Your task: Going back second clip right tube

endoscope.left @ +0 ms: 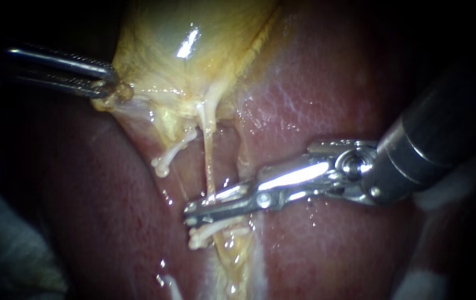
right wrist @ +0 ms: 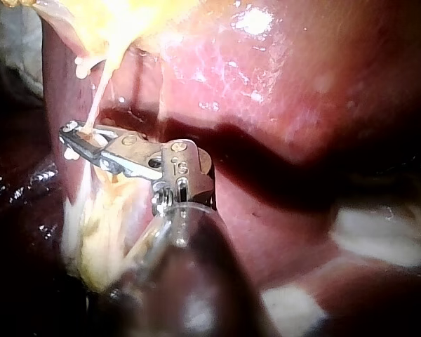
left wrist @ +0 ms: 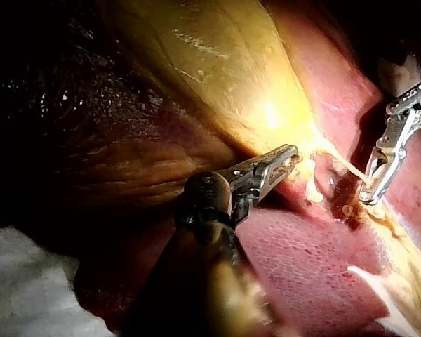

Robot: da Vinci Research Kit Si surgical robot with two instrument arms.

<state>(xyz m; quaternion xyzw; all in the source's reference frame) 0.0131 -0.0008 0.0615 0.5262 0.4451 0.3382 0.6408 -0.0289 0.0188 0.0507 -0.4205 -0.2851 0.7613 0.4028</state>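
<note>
The yellow gallbladder (endoscope.left: 193,50) lies at the top, over the red liver (endoscope.left: 316,100). Two pale tubes hang from its neck. The left tube (endoscope.left: 174,150) is a short stub. The right tube (endoscope.left: 209,161) runs down into the jaws of my right instrument (endoscope.left: 193,214), which lie nearly together across it with their tips meeting. I cannot make out a clip in the jaws. The right wrist view shows the same tube (right wrist: 98,98) entering these jaws (right wrist: 74,138). My left instrument (endoscope.left: 107,86) is shut on a fold of the gallbladder's neck, also seen in the left wrist view (left wrist: 284,165).
Pale plastic clips and a yellowish wet strand lie just below the right instrument's jaws. Liver (left wrist: 309,260) lies on both sides of the tubes. White gauze (left wrist: 28,281) shows beside the left instrument's shaft.
</note>
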